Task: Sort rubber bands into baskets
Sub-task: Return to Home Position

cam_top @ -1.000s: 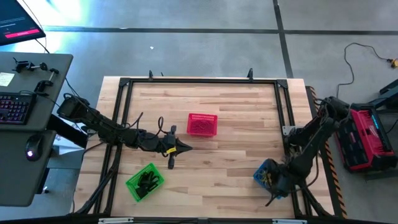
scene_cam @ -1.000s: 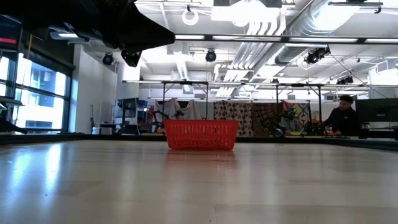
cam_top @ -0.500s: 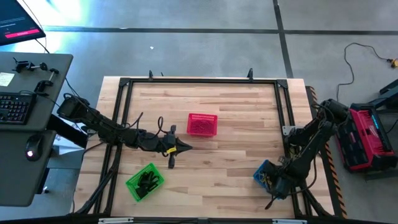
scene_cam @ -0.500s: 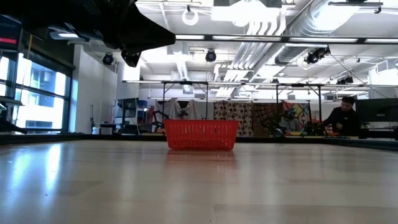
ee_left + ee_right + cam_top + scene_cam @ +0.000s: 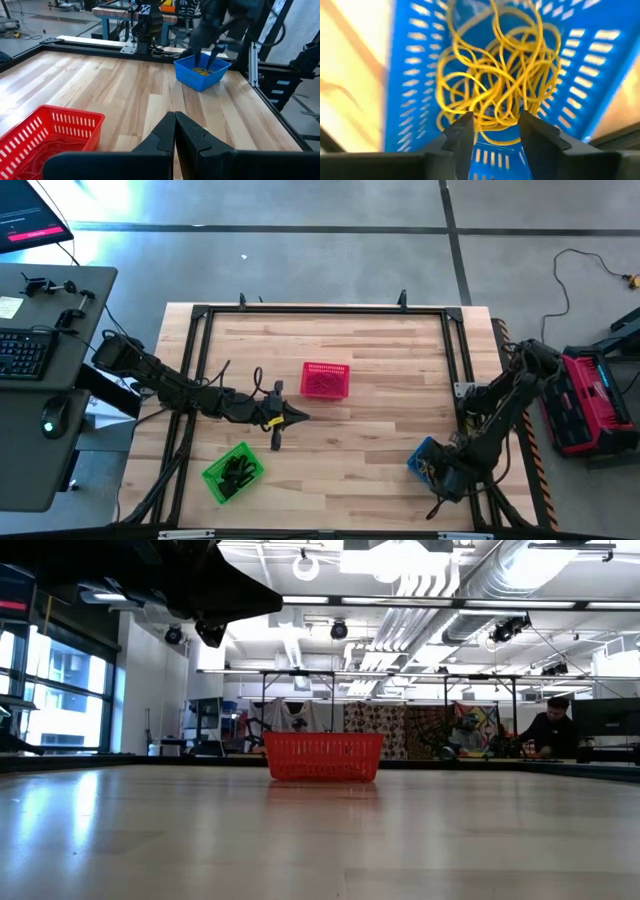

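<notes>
Tangle of yellow rubber bands (image 5: 495,85) fills blue basket (image 5: 410,75) near table's (image 5: 380,430) right edge. Right gripper (image 5: 496,122) hangs directly above, fingers apart, empty. Black bands (image 5: 237,472) lie in green basket (image 5: 212,477); red basket (image 5: 325,366) mid-table. Left gripper (image 5: 175,120), fingers pressed together, hovers between those 2.

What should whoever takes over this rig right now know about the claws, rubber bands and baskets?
Claws: left claw shut, empty, over mid-table near the red plastic mesh basket; right claw open, over the blue plastic mesh basket.
Things: thin yellow rubber bands lie in blue, black ones in the green plastic mesh basket, reddish ones in red.
Done: no loose bands show on the wooden table.
Left: probably just bringing the right arm home.
</notes>
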### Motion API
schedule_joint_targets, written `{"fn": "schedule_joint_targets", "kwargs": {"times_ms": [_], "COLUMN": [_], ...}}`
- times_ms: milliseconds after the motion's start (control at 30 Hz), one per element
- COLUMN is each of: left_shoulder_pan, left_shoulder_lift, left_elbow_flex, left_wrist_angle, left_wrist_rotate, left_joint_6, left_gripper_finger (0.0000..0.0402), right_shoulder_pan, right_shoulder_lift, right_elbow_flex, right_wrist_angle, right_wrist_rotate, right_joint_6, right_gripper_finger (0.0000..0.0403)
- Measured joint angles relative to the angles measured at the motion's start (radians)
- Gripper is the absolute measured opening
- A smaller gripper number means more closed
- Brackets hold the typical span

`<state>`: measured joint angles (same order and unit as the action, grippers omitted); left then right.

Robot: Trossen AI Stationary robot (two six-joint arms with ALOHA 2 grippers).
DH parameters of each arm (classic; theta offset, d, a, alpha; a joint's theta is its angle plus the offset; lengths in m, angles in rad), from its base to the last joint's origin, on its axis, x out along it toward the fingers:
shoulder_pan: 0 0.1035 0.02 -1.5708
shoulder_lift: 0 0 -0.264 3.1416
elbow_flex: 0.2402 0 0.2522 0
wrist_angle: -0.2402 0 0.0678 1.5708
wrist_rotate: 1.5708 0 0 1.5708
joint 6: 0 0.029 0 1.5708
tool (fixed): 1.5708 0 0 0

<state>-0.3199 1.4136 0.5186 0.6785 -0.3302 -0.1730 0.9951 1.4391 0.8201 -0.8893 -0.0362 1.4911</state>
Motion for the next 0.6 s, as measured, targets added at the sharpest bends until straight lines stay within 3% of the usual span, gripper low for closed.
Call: {"fn": "schedule_joint_targets", "kwargs": {"times_ms": [200, 400, 500, 600], "left_shoulder_pan": [0.0, 0.0, 0.005, 0.023], "left_shoulder_lift": [0.0, 0.0, 0.0, 0.0], "left_elbow_flex": [0.0, 0.0, 0.0, 0.0], "left_wrist_angle": [0.0, 0.002, 0.002, 0.011], "left_wrist_rotate": [0.0, 0.011, 0.025, 0.06], "left_joint_6": [-0.009, -0.016, -0.001, 0.01], "left_gripper_finger": [0.0, 0.0, 0.0, 0.0], "right_shoulder_pan": [0.0, -0.006, -0.033, -0.075], "right_shoulder_lift": [-0.001, -0.001, -0.007, -0.027], "right_elbow_flex": [0.133, 0.16, 0.138, 0.114], "right_wrist_angle": [-0.155, -0.191, -0.199, -0.191], "right_wrist_rotate": [0.141, 0.267, 0.3, 0.366], "right_joint_6": [-0.08, -0.231, -0.29, -0.384], "right_gripper_finger": [0.0147, 0.0139, 0.0109, 0.005]}}
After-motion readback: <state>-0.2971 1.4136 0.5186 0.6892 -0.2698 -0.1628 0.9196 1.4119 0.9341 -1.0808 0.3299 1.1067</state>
